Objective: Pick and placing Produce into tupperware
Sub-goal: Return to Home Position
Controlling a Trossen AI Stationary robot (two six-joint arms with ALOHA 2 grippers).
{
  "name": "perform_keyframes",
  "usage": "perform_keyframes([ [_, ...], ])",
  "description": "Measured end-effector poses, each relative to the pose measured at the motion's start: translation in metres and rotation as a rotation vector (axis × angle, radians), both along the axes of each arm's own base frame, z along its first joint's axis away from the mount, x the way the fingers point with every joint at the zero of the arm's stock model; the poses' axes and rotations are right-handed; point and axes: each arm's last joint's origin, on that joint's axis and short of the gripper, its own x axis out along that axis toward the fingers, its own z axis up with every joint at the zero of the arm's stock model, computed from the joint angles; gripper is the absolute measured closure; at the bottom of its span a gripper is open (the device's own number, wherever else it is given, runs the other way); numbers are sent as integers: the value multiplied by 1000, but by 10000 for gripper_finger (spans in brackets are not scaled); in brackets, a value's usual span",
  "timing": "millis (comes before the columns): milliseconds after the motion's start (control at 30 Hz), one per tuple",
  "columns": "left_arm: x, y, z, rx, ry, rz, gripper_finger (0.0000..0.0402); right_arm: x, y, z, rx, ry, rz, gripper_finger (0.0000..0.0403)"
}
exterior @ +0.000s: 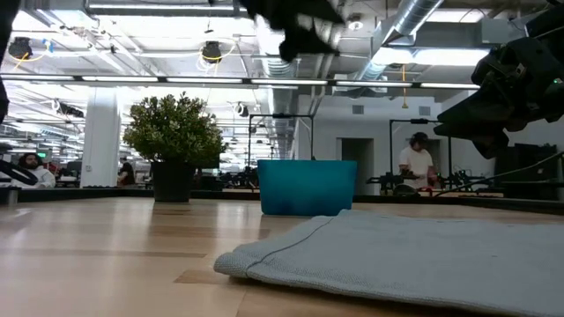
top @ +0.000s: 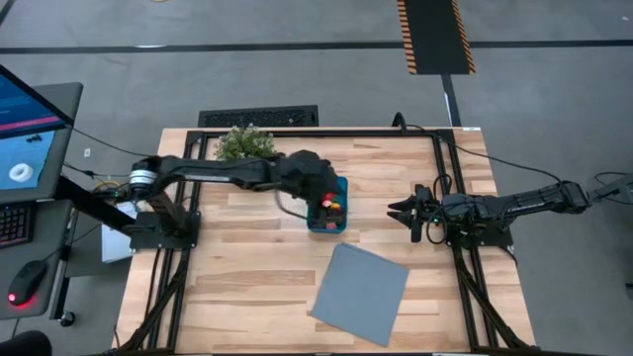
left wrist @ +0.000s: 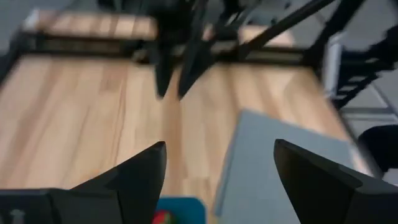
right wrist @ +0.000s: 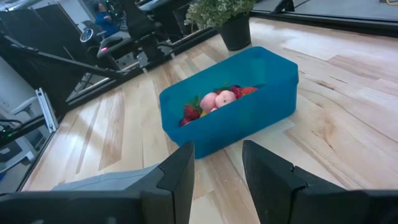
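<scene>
High view: the tub [top: 327, 228] sits near the middle of the bench [top: 247, 267], toward the edge where the plant [top: 244, 143] stands, with produce [top: 330, 206] inside. The left end effector [top: 321, 194] hangs over the tub. The right end effector [top: 403, 211] waits well apart toward the right edge.

Low view: the left end effector hangs above the tub, clear of its rim. The grey sheet [exterior: 397, 255] lies nearer the camera.

Left wrist view: its fingers [left wrist: 140, 171] are spread wide and empty.

Right wrist view: that arm's fingers [right wrist: 177, 171] stand a little apart, nothing between. Pink peaches [right wrist: 217, 99] and red strawberries [right wrist: 191, 113] are heaped in the tub. They look light, hard and smooth, apt to roll, so pinch one across its middle. The tub likely slides if nudged.
</scene>
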Motion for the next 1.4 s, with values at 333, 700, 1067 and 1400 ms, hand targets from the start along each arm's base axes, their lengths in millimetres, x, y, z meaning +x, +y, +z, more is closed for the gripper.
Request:
perform_keyframes([
  [333,-88,-62,105,107,-332,-238,116,0,0,0,0,0,0,244],
  [700,-189,-94,112,90,-502,-372,116,1,0,6,-12,-64,-1,244],
  [1067,-255,-82,27,56,-667,-269,116,3,8,39,-211,-397,315,244],
  [1400,-273,-65,-38,22,-708,-8,116,2,5,43,-233,-452,359,244],
])
